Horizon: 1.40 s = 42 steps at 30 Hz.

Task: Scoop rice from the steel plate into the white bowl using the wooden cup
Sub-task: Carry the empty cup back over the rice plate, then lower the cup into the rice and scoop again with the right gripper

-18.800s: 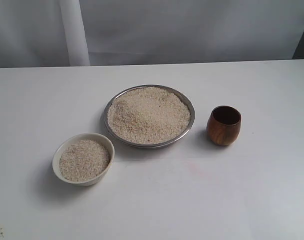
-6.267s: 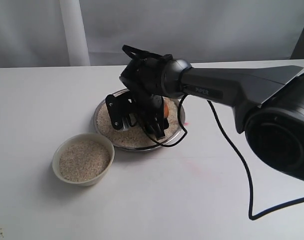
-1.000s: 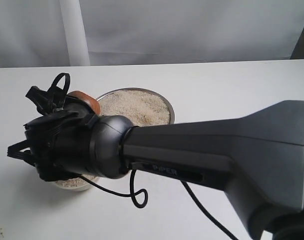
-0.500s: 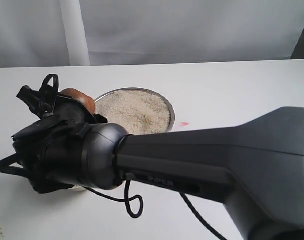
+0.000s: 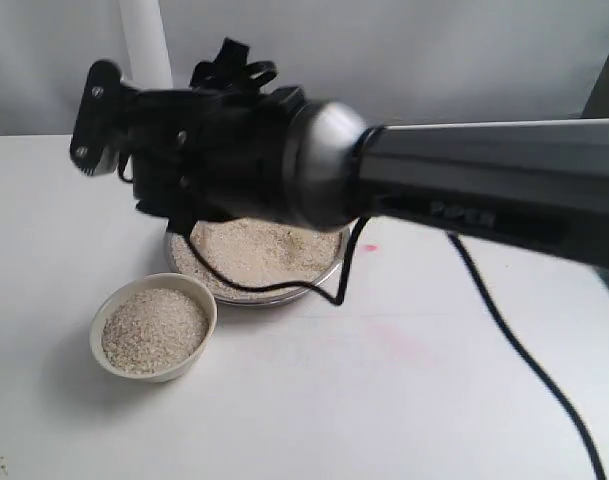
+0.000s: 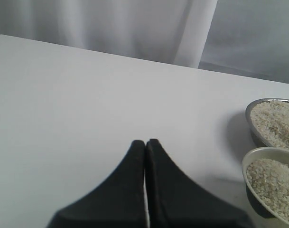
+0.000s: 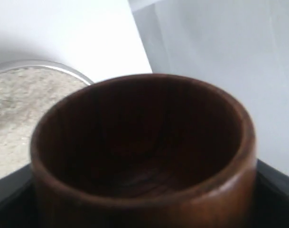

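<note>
First, the exterior view: the right arm (image 5: 464, 200) reaches in from the right, its bulky black wrist hanging above the steel plate (image 5: 284, 292) and covering the plate's far half. The right claw (image 5: 112, 135) points left, over the tabletop (image 5: 434, 400) — what it holds is hidden by the wrist from this side. The plate is full of rice (image 5: 254, 255). Just beside its near-left rim stands the white bowl (image 5: 154, 372), also heaped with grains; whether the two rims touch I cannot tell.

Next, the left wrist view: the left claw (image 6: 145, 142) has its two dark tips pressed together with nothing between them, over bare tabletop, with the plate and bowl off to one side.

Last, the right wrist view: the wooden cup (image 7: 144, 190) fills the frame, clamped between the right claw's black fingers (image 7: 6, 194) — mouth toward the camera, its dark inside showing bare wood. Behind it lies the rice-filled plate.
</note>
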{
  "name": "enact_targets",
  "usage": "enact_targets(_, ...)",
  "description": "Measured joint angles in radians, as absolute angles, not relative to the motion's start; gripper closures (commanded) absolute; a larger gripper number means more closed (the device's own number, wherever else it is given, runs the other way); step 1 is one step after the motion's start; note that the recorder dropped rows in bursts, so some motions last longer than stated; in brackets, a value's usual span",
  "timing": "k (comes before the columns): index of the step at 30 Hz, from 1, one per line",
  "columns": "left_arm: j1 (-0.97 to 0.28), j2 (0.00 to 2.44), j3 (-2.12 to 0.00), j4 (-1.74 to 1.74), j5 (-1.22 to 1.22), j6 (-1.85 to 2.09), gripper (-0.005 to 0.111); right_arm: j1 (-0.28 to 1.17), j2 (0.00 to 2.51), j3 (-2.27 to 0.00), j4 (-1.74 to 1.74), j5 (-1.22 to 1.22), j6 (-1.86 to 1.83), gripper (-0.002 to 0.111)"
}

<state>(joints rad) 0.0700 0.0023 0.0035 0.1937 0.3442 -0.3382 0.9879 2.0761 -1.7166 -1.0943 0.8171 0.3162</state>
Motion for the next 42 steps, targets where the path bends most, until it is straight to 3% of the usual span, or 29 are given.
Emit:
enact_targets(6, 0.07, 0.002, 0.004, 0.194, 0.344, -0.338, 0.107, 0.893, 2.041, -1.717, -1.042, 0.821, 0.282, 0.108)
enact_targets(19, 0.07, 0.002, 0.004, 0.194, 0.344, -0.338, 0.107, 0.701, 2.072, -1.717, -0.866, 0.815, -0.233, 0.108)
enact_targets(42, 0.07, 0.002, 0.004, 0.194, 0.344, -0.338, 0.107, 0.693, 2.302, -1.717, -1.229, 0.489, -0.331, 0.108)
